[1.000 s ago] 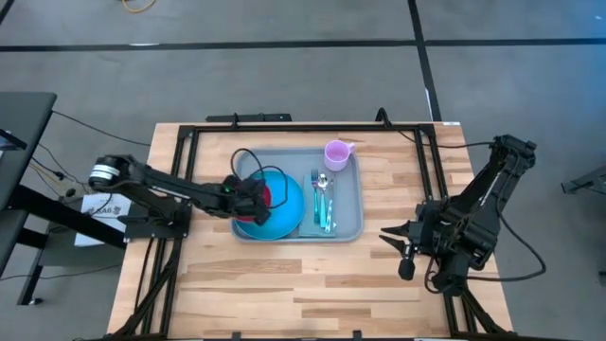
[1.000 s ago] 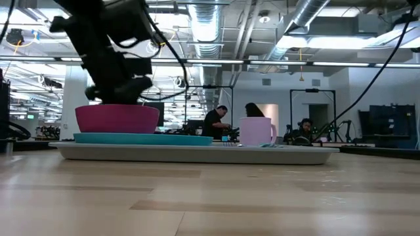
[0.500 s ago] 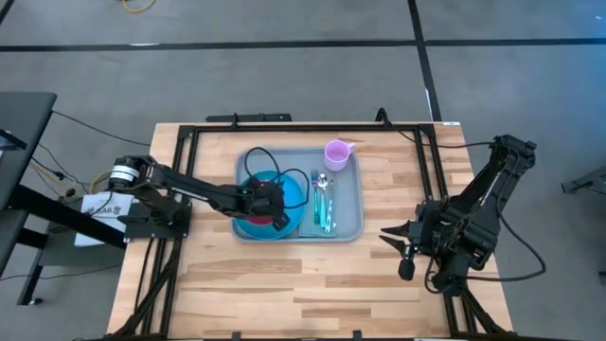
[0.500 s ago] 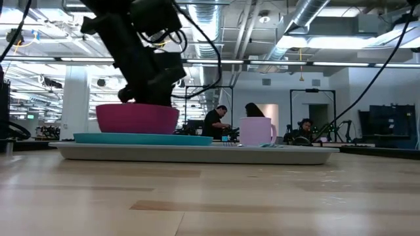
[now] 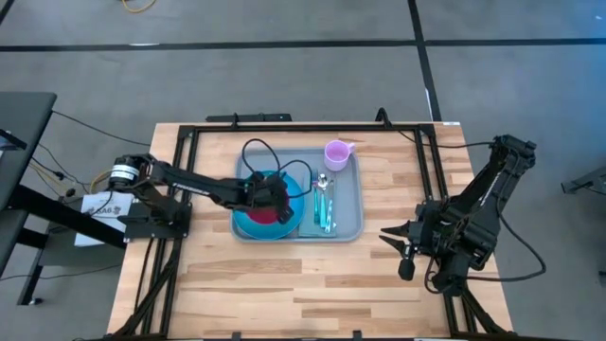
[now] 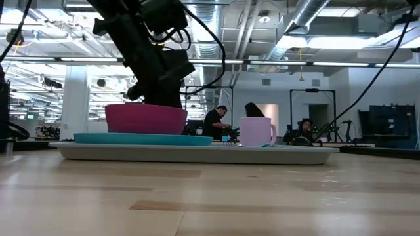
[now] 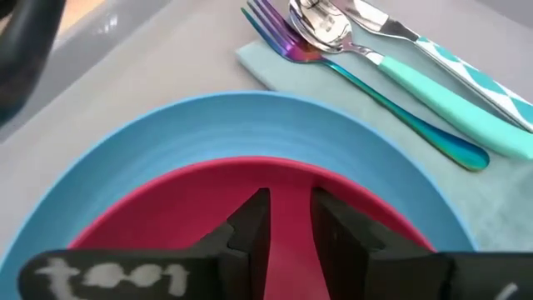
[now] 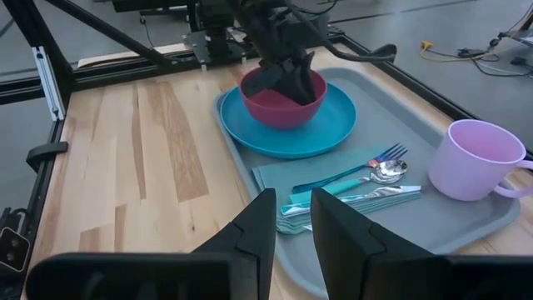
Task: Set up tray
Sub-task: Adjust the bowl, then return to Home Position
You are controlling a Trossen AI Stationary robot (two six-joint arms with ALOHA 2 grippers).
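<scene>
**Red bowl sitting on the blue plate, left gripper over it**

Wooden table point(image 5: 312, 284) is carrying everything, with a black frame point(image 5: 189, 133) running along its edges. Reaching in from the table's left edge, the left arm is stretching over the tray's left half, and the left gripper point(image 7: 290, 218) is hanging above a red bowl point(image 8: 283, 102). Its fingers are standing a narrow gap apart, with the bowl's inside showing in that gap; whether they are pinching the rim cannot be told.

The bowl is resting on a round blue plate point(image 8: 291, 133), which is lying in the left part of the tray point(image 5: 348, 194). The tray itself is sitting near the middle of the table, closer to the far edge.

Further right on the tray, a pale teal napkin point(image 8: 275, 179) is lying beside the plate, and a fork point(image 7: 350, 71), a spoon point(image 7: 333, 25) and a teal-handled knife point(image 8: 350, 204) are lying on it. A pink mug point(image 5: 336, 153) is standing in the tray's far right corner.

Near the table's right edge, well apart from the tray, the right gripper point(image 8: 291, 225) is waiting, its fingers slightly parted and holding nothing.
</scene>
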